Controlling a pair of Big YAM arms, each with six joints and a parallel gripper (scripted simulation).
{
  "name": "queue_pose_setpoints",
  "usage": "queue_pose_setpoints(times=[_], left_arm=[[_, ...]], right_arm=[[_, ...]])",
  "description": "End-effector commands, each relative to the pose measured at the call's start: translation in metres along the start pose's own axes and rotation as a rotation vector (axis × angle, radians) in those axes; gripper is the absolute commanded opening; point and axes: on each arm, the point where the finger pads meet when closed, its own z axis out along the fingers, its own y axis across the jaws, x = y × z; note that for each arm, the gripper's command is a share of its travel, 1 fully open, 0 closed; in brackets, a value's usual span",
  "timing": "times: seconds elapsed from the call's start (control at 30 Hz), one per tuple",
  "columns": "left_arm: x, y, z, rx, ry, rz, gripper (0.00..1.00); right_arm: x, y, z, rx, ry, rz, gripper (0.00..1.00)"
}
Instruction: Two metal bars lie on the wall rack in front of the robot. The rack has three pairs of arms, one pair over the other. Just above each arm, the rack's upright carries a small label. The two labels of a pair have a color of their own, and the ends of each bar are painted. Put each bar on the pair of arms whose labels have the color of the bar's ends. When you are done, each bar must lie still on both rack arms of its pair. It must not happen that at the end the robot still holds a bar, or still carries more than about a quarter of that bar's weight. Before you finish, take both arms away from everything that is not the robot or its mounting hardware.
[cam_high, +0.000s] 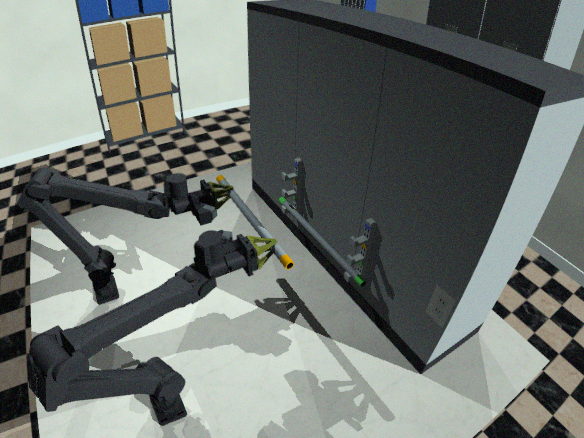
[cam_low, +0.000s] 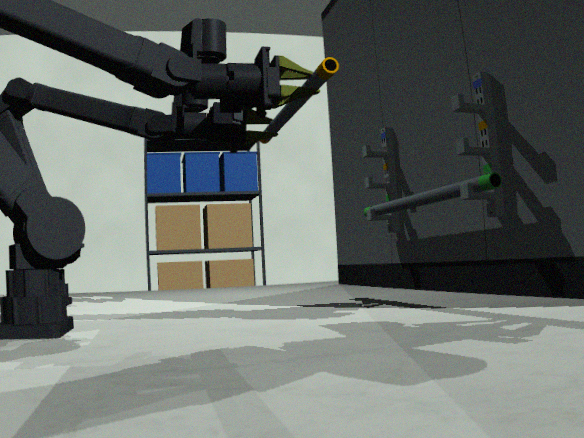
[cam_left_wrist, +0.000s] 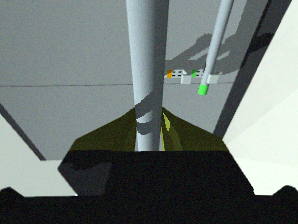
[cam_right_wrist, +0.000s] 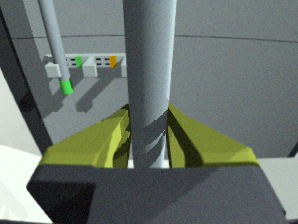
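Over tabletop (cam_high: 225, 385) (cam_low: 300, 410) near checkered floor (cam_high: 215, 132), left hand (cam_high: 229, 190) (cam_low: 267, 128) (cam_left_wrist: 149, 111) and right hand (cam_high: 271, 246) (cam_low: 315, 83) (cam_right_wrist: 148, 111) pinch orange-ended bar (cam_high: 245, 206) (cam_low: 297, 104) (cam_left_wrist: 147, 50) (cam_right_wrist: 150, 60).

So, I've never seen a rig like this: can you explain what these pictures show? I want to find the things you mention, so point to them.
Two dark robot arms stand on a pale table (cam_high: 225, 400) (cam_low: 250, 410), facing a wall rack (cam_high: 369, 225) (cam_low: 492, 95). The top picture looks down from one side; the exterior one looks across from low down. The two wrist pictures come from cameras near each gripper.

The left gripper (cam_high: 227, 189) (cam_low: 271, 127) (cam_left_wrist: 148, 112) and right gripper (cam_high: 272, 242) (cam_low: 314, 82) (cam_right_wrist: 148, 111) together hold an orange-ended bar (cam_high: 247, 212) (cam_low: 295, 102) (cam_left_wrist: 148, 50) (cam_right_wrist: 149, 60) in the air. A green-ended bar (cam_high: 320, 237) (cam_low: 425, 199) (cam_left_wrist: 218, 35) (cam_right_wrist: 54, 40) rests on the rack's lowest, green-labelled arms. Neither bar lies on the table; the dark shapes there are shadows.
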Motion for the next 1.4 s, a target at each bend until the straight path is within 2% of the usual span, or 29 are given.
queue_pose_setpoints(times=[0.0, 1.37], left_arm=[[0.0040, 0.0320, -0.0065, -0.070, 0.011, -0.025, 0.00], [0.0039, 0.0226, 0.0033, -0.069, 0.011, -0.026, 0.00]], right_arm=[[0.0047, -0.0287, -0.0057, 0.060, 0.012, 0.020, 0.00], [0.0048, -0.0215, 0.0028, 0.061, 0.012, 0.019, 0.00]])
